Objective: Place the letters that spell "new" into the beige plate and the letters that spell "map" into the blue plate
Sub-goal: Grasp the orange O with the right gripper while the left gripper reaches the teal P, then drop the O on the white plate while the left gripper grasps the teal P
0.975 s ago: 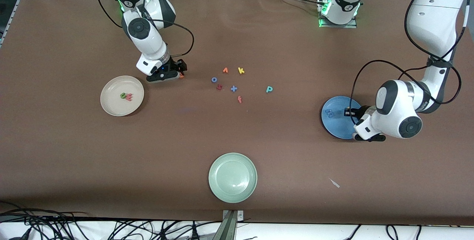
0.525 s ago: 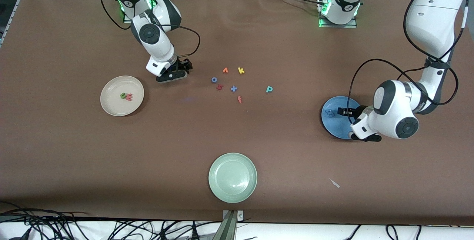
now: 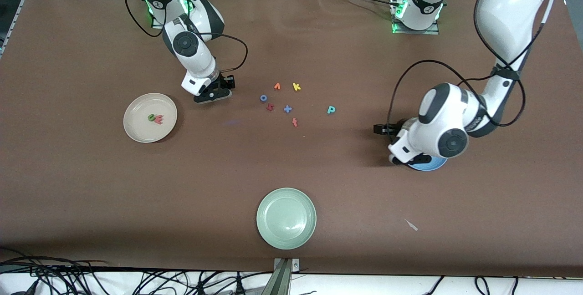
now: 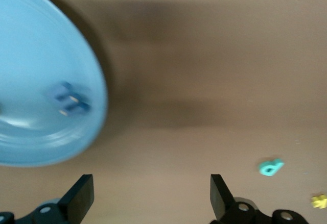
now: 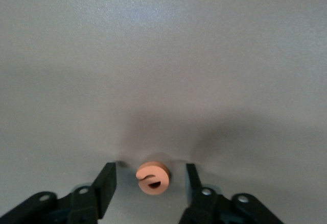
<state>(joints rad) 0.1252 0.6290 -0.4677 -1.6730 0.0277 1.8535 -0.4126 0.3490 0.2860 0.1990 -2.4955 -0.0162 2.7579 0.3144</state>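
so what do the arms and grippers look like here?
Both arms are glossy white with dark grey joint caps, black cables looping alongside, and green lights at the bases. The left gripper and right gripper are black, with flat black jaws.

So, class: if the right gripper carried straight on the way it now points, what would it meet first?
Probably the orange e, which lies on the table between the right gripper's parted fingers. Neither finger visibly touches it; past it, only tabletop.
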